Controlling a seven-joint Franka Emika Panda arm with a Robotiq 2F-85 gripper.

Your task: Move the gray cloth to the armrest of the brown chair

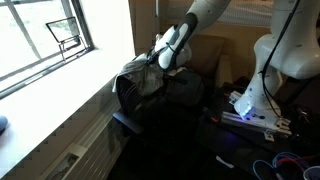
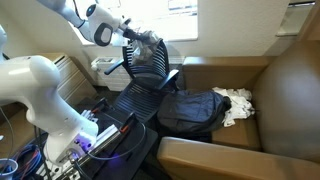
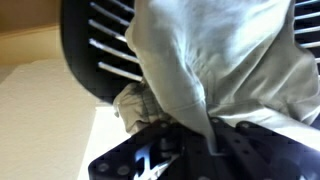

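Observation:
The gray cloth (image 1: 143,82) hangs from my gripper (image 1: 161,60) over the backrest of a black office chair (image 1: 160,110). In an exterior view the gripper (image 2: 134,42) holds the cloth (image 2: 151,60) at the chair's top. In the wrist view the cloth (image 3: 220,50) fills the upper frame and narrows to a fold pinched between the fingers (image 3: 205,140), with the slatted black chair back (image 3: 100,50) behind. The brown chair (image 2: 285,85) stands apart, and its near armrest (image 2: 230,155) is bare.
A black bag (image 2: 192,112) and a white cloth (image 2: 238,103) lie on the brown chair's seat. My white robot arm (image 2: 45,95) with cables at its base stands beside the office chair. A window and sill (image 1: 60,75) run along one side.

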